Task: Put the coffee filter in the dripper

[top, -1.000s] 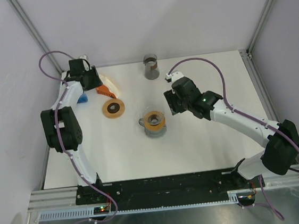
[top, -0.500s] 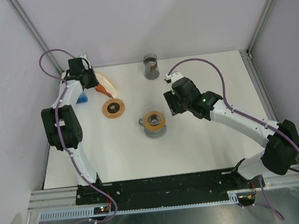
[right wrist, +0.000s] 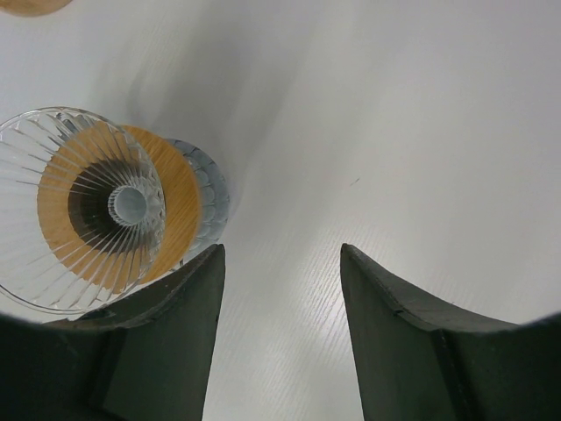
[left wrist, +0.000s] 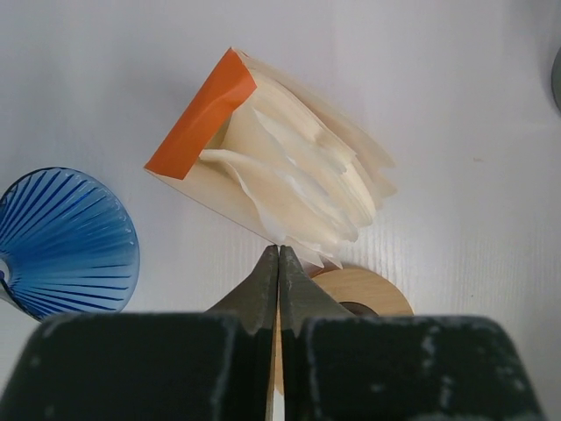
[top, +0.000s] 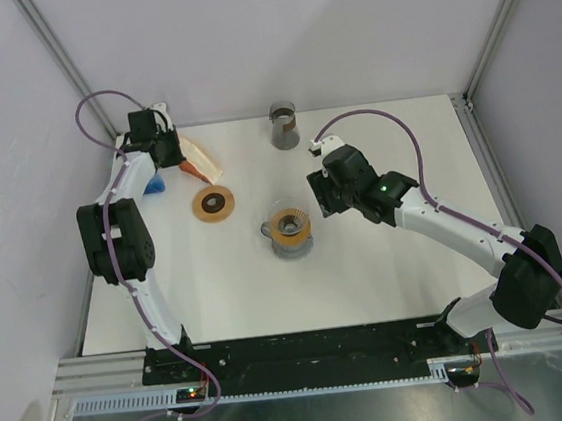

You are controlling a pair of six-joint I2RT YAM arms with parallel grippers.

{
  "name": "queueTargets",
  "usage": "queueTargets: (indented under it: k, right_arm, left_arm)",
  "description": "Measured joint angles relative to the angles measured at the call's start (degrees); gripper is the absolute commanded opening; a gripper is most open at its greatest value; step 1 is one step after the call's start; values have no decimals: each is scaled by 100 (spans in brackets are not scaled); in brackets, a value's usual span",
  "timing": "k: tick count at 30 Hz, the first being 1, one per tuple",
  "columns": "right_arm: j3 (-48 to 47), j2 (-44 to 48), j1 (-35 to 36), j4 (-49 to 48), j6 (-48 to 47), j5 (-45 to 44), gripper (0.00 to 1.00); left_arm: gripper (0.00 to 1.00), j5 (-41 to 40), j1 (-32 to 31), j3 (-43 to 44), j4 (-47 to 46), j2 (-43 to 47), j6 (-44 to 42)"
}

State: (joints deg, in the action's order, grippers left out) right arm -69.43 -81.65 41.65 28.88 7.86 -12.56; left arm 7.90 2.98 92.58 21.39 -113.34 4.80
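A stack of cream coffee filters [left wrist: 298, 175] lies in an orange-ended paper sleeve [left wrist: 202, 118] at the back left of the table [top: 198, 159]. My left gripper [left wrist: 279, 254] is shut, its tips pinched together in the air above the filters. It sits at the back left [top: 181, 157] in the top view. The clear ribbed dripper [top: 290, 227] with a wooden collar stands on a grey cup mid-table. My right gripper [right wrist: 280, 263] hangs open just right of the dripper [right wrist: 88, 210], with only bare table between its fingers.
A blue ribbed cone [left wrist: 61, 241] lies left of the filters. A wooden ring [left wrist: 359, 294] lies just behind my left fingers, also seen in the top view [top: 213, 204]. A grey cup [top: 283, 125] stands at the back edge.
My left gripper has closed and shifted slightly toward the back. The right arm has not moved.
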Motion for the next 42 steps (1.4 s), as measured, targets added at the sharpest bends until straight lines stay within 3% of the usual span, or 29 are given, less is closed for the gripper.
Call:
queueTargets:
  k: [7,12,22,28,34,42]
  right_arm:
    - [0,0,-2,2,0,0,60]
    - [0,-4,0,-2,2,26,60]
    - [2,-81,28,0,0,122,60]
    - [2,-144,87,-2,0,131,60]
    - [4,-225,144,-2,-4,146,59]
    - [11,-225,214,0,-55,146,59]
  left_arm:
    - [2,-11,0,-59,35,44,-225]
    - [24,-11,0,-175,166,83,-323]
    - [41,181,0,-170,208,83,-136]
    - [69,291,-26,-177,146,94,114]
    - [69,223,-122,-166,46,96,247]
    - [57,11,-138,105,11,-76,275]
